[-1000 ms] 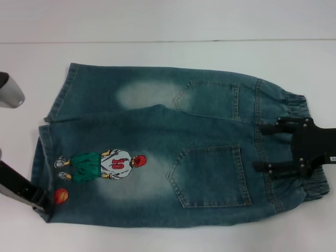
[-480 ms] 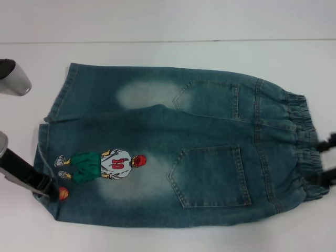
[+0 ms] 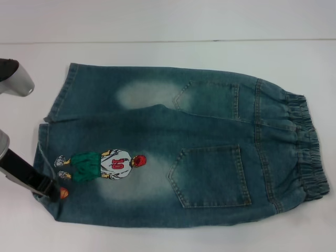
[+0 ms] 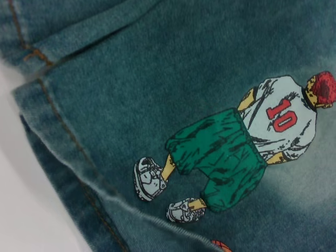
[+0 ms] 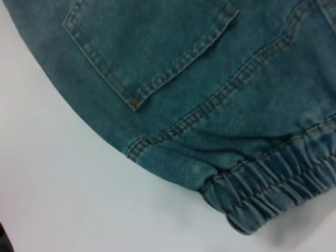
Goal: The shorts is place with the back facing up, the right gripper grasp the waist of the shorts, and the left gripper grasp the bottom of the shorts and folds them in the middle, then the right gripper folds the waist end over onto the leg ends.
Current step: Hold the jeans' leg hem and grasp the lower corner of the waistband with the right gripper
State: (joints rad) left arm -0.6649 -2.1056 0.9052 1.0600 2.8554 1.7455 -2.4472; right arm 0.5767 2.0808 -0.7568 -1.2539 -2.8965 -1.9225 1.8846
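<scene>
— Where are the shorts (image 3: 173, 152) right now?

— Flat on the white table (image 3: 168, 21), spread across the middle of the head view, back side up. Both patch pockets show, and the near one (image 3: 210, 176) sits right of centre.

— And the two ends?

— The waist (image 3: 307, 144) is at the right edge of the frame, a gathered elastic band, puckered into ruffles with rows of stitching. The leg ends (image 3: 50, 136) are at the left, straight stitched hems. I'd guess it's laid lengthways like that so each arm has its own end to take.

— Is either claw on it?

— The left gripper (image 3: 44, 186) is at the lower left, a black bar reaching in from the frame edge, its tip right at the hem corner beside the little orange basketball (image 3: 63, 193). Its fingers are shut, but I can't tell whether they've caught the cloth. The right gripper isn't visible in the head view at all; its wrist camera only looks down on the waist corner and a pocket.

— How does the fabric look?

— Heavy denim, faded blue-green, with pale bleached patches (image 3: 144, 94). The cartoon player print (image 4: 236, 142), numbered 10, looks smooth against the coarse weave.
</scene>
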